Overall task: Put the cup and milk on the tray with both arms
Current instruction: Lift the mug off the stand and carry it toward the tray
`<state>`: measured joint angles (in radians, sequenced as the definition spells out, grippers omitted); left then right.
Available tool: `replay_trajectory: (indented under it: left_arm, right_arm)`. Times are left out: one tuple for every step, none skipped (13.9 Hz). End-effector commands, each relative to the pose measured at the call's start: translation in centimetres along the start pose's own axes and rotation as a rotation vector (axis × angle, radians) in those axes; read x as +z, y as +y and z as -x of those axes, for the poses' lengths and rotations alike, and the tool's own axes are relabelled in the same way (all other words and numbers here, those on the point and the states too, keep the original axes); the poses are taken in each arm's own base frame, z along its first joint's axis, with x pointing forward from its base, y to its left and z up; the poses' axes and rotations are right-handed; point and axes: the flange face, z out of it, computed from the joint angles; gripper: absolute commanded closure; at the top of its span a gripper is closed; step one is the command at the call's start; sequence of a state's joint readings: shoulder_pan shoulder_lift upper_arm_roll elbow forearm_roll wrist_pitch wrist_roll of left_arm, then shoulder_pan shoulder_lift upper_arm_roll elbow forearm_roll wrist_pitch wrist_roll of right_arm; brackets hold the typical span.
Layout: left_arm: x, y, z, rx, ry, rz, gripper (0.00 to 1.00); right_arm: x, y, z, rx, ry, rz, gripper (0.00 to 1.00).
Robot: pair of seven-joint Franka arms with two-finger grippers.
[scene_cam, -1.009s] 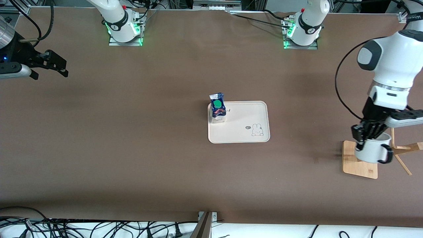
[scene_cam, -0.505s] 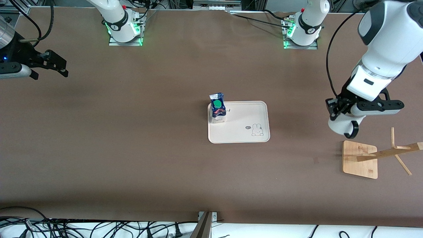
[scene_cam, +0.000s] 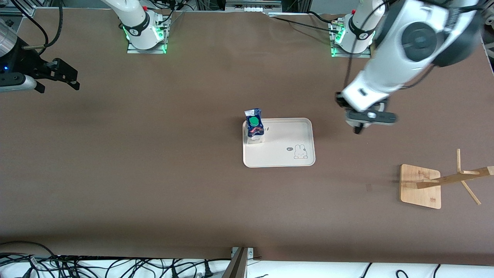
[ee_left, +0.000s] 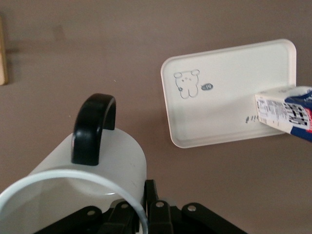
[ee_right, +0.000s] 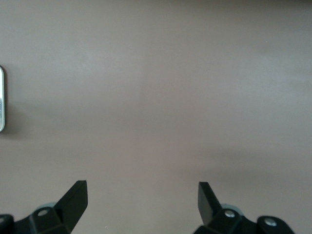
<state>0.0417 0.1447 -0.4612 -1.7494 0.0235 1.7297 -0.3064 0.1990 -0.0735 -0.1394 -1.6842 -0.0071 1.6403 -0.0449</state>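
My left gripper (scene_cam: 357, 122) hangs over bare bench (scene_cam: 154, 173) just beside the tray (scene_cam: 285, 158), toward my left arm's end, its fingers (ee_left: 156, 214) clamped on the rim of the cup (ee_left: 92, 170), black handle turned up in my left wrist view. The milk (scene_cam: 254, 126) stands upright in the tray's corner farthest from that gripper. My right gripper (scene_cam: 58, 75) waits well apart from the tray at my right arm's end, fingers (ee_right: 75, 197) spread wide over bare bench.
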Motion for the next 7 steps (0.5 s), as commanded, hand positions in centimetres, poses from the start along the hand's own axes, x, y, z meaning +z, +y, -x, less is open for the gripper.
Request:
replay_trajectory:
  left_arm:
    - [2.5, 2.4, -1.6, 0.021, -0.064, 0.02, 1.0]
    - [3.0, 3.6, -2.7, -0.02, -0.068, 0.036, 1.0]
    - [4.1, 4.4, -4.5, -0.079, -0.084, 0.052, 1.0]
    - [6.0, 5.3, -6.3, -0.121, -0.109, 0.064, 1.0]
    - [7.3, 6.4, -8.1, -0.131, -0.123, 0.085, 1.0]
    - [8.7, 7.9, -9.1, -0.119, -0.139, 0.101, 1.0]
    - [10.3, 8.2, -10.1, -0.131, -0.159, 0.109, 1.0]
  right_arm:
    - [-0.5, 0.2, -0.1, -0.003, -0.002, 0.003, 0.0]
    - [-0.5, 0.1, -0.1, -0.004, -0.002, 0.003, 0.0]
    - [-0.5, 0.1, -0.1, -0.004, -0.002, 0.003, 0.0]
    - [-0.5, 0.1, -0.1, -0.004, -0.002, 0.003, 0.0]
    - [-0.6, 0.1, -0.1, -0.004, 0.0, 0.002, 0.0]
    - [-0.5, 0.2, -0.1, -0.003, -0.002, 0.002, 0.0]
    - [-0.5, 0.2, -0.1, -0.003, -0.002, 0.003, 0.0]
